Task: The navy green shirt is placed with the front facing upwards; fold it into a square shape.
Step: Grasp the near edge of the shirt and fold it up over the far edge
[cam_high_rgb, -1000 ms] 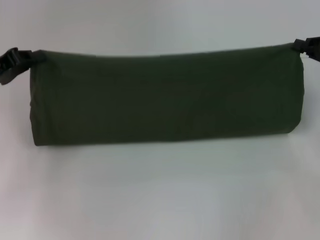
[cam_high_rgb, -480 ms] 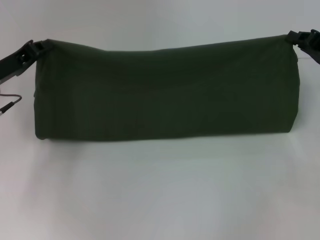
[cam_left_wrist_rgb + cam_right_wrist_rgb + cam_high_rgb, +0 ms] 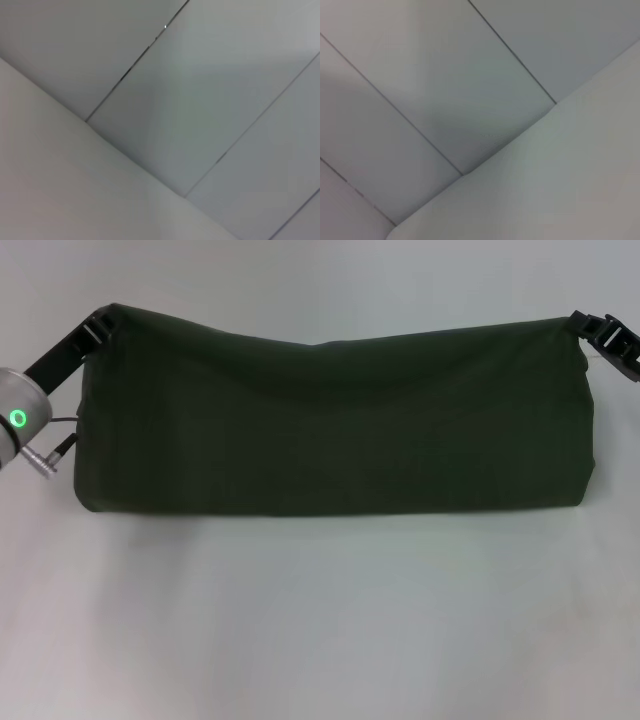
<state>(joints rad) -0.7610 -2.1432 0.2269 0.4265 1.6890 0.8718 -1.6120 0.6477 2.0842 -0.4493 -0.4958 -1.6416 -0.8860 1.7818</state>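
The navy green shirt [image 3: 335,425] shows in the head view as a wide dark green band across the white table [image 3: 320,620], plain side toward me, its upper edge lifted and sagging in the middle. My left gripper [image 3: 103,317] is shut on the shirt's upper left corner. At the upper right corner my right gripper [image 3: 582,322] is shut on the cloth too. The shirt's lower fold rests on the table. Both wrist views show only pale panels and no shirt.
Bare white tabletop lies in front of the shirt and behind it. My left arm's wrist with a green ring light [image 3: 17,419] sits at the left edge, a cable plug beside it.
Both grippers have carried the shirt's upper edge away from me, the left one going farther and moving inward. The raised cloth now looks taller, and the left wrist has come into view.
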